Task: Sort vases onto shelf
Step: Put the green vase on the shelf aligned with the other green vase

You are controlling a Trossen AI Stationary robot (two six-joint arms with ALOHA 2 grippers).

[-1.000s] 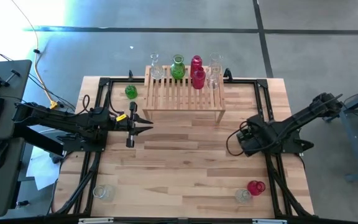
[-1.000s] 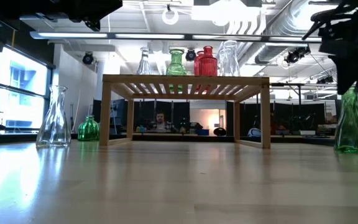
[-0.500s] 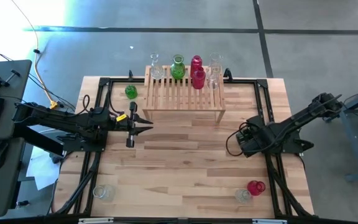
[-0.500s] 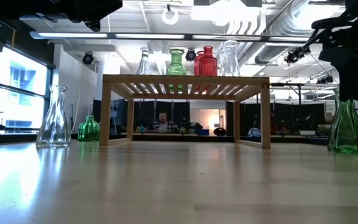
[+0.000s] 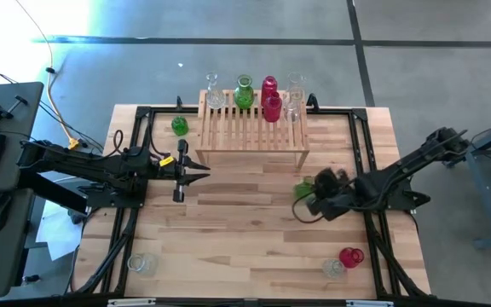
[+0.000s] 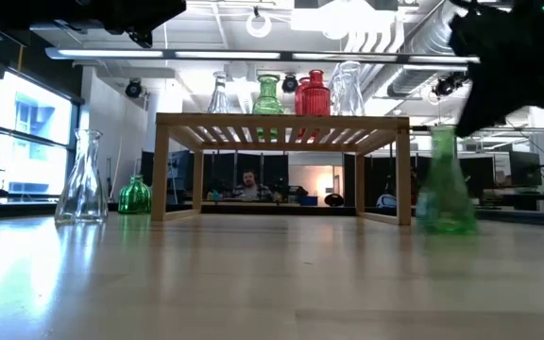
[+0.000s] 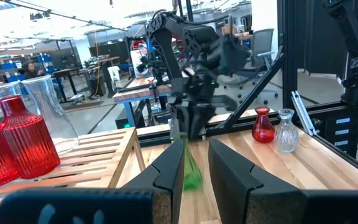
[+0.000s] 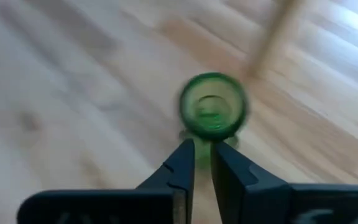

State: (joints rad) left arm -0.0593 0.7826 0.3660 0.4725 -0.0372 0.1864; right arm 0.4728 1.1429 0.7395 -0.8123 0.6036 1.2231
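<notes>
- Wood planks make up the table (image 5: 228, 239), and a workshop with desks and lamps shows behind it.
- One green vase (image 6: 445, 189) stood near the right edge a moment ago; now it is nearer the middle, in front of the right leg of the shelf (image 5: 252, 128), and it looks smeared.
- Seen from above, this green vase (image 5: 303, 188) peeks out beside the right gripper (image 5: 314, 198), which has moved toward the middle with it.
- The right fingers (image 8: 185, 168) were wide a moment ago. Now they are almost together, right beside the vase's round mouth (image 8: 213, 106). They pinch the glass.
- On the shelf stand clear, green and red vases. A small green one (image 5: 180, 126) and a clear one (image 6: 81, 179) stand on the table at its left.
- A red vase (image 5: 350, 256) and a clear vase (image 5: 334, 269) sit together near the front right corner. Another clear vase (image 5: 141, 264) sits at the front left.
- The left gripper (image 5: 196, 170) has not moved. It hovers left of the shelf's front, fingers (image 7: 235, 174) nearly shut on nothing.
- Bare wood lies open across the middle and front.
</notes>
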